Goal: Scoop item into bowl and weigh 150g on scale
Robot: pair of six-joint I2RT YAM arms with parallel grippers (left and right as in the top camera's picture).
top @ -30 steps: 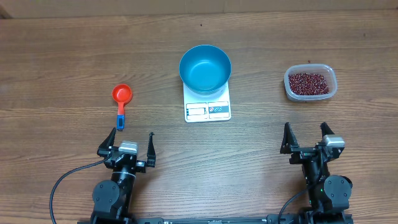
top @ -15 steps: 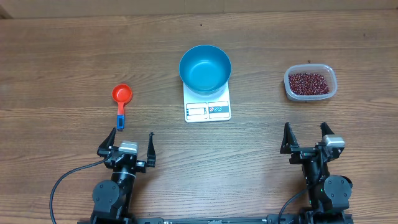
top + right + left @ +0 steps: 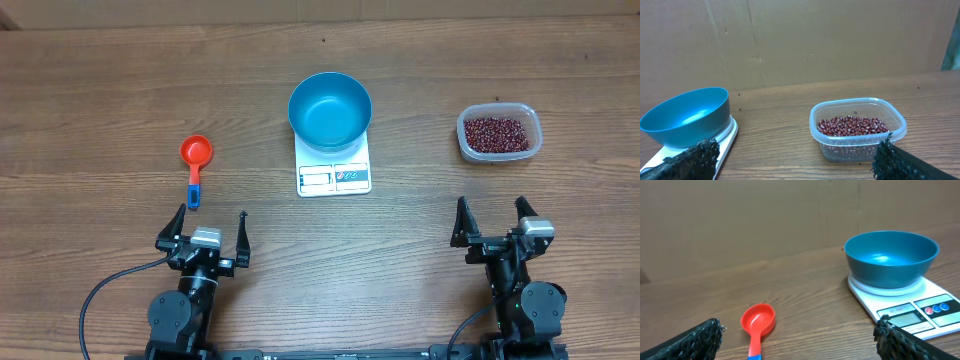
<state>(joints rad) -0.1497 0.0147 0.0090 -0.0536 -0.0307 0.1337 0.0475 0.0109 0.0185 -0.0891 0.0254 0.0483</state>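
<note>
Left fingers (image 3: 178, 226) are spread wide with nothing held between them, parked well up near the front edge of the table (image 3: 100, 90). Same deal on the other side: the right fingers (image 3: 463, 222) are opened all the way and nothing is gripped there either. Both pairs are pointed toward the far side of the table, and only the dark textured tips can be seen at the bottom corners of each wrist view.

Just ahead of the left fingers, a red scoop (image 3: 196, 153) with a blue handle end is laid flat on the wood, cup side up, handle aimed back at the arm. It's empty as far as can be seen.

Further out, in the middle of the table, the white scale (image 3: 334, 178) is placed with its display and buttons facing the arms. The blue bowl (image 3: 330, 110) is sat on the back part of the scale, upright, and nothing is seen inside it. The reading on the display can't be made out.

Off to the right, ahead of the right fingers, the beans (image 3: 495, 132) are heaped inside a clear plastic tub (image 3: 464, 140), well apart from the scale. A brown cardboard wall (image 3: 740, 215) is seen behind the table in both wrist views.
</note>
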